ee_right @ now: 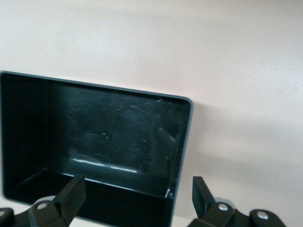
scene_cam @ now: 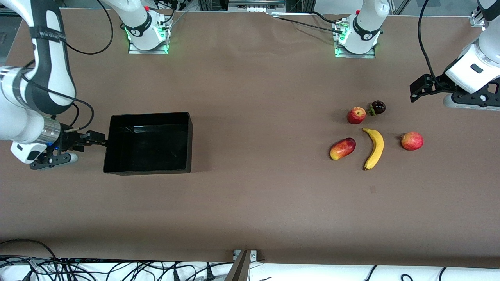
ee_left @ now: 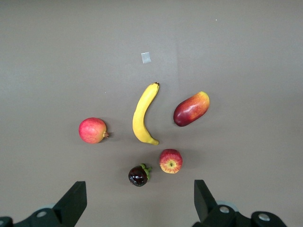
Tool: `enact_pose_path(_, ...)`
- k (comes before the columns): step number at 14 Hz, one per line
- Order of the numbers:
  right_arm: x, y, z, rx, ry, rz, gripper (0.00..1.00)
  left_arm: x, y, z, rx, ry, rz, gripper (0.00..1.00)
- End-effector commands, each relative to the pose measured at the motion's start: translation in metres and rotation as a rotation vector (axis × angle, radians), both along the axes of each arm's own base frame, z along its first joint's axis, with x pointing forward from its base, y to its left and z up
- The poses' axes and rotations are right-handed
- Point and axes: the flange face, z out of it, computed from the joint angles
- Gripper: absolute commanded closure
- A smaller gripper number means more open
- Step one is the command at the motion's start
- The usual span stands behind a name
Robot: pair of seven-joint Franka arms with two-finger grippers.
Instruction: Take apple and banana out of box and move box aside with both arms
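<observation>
The black box [scene_cam: 148, 142] stands toward the right arm's end of the table. My right gripper [scene_cam: 97, 139] is open high above the box's end wall. In the right wrist view that wall of the box [ee_right: 94, 137] lies ahead of the spread right gripper [ee_right: 137, 194], not gripped. The yellow banana [scene_cam: 375, 147] and the small red apple [scene_cam: 356, 115] lie toward the left arm's end. My left gripper [scene_cam: 417, 89] hangs open above the table beside the fruits. In the left wrist view the banana [ee_left: 143, 113] and apple [ee_left: 170, 161] lie ahead of the empty left gripper [ee_left: 139, 201].
A red-yellow mango [scene_cam: 342, 148] lies beside the banana, a round red fruit with a nub [scene_cam: 411, 141] on the banana's other flank. A dark purple fruit [scene_cam: 377, 107] sits next to the apple. Brown tabletop stretches between box and fruits.
</observation>
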Motion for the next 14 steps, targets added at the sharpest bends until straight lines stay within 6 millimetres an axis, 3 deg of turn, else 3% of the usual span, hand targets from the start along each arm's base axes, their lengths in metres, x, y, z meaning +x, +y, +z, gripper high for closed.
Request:
enact_pose_path(1, -0.008, 0.043, 0.046, -0.035, 0.009, -0.019, 0.0, -0.003, -0.003, 0.006, -0.012, -0.012, 0.003, 0.0)
enact_pose_path(4, -0.037, 0.059, 0.103, -0.069, 0.005, -0.028, 0.0, -0.003, -0.003, 0.006, -0.011, -0.012, 0.002, 0.0)
enact_pose_path(7, -0.072, 0.048, 0.155, -0.07, 0.001, -0.025, 0.0, -0.003, -0.003, 0.006, -0.012, -0.012, 0.002, 0.0)
enact_pose_path(9, -0.094, 0.048, 0.177, -0.082, -0.003, -0.032, 0.0, -0.003, -0.003, 0.007, -0.012, -0.013, 0.002, 0.0)
enact_pose_path(11, -0.113, 0.062, 0.196, -0.127, 0.007, -0.026, 0.0, -0.003, -0.003, 0.007, -0.012, -0.013, 0.002, 0.0)
enact_pose_path(14, -0.113, 0.067, 0.211, -0.162, -0.025, 0.059, 0.0, -0.002, -0.003, 0.01, -0.013, -0.019, 0.0, 0.0)
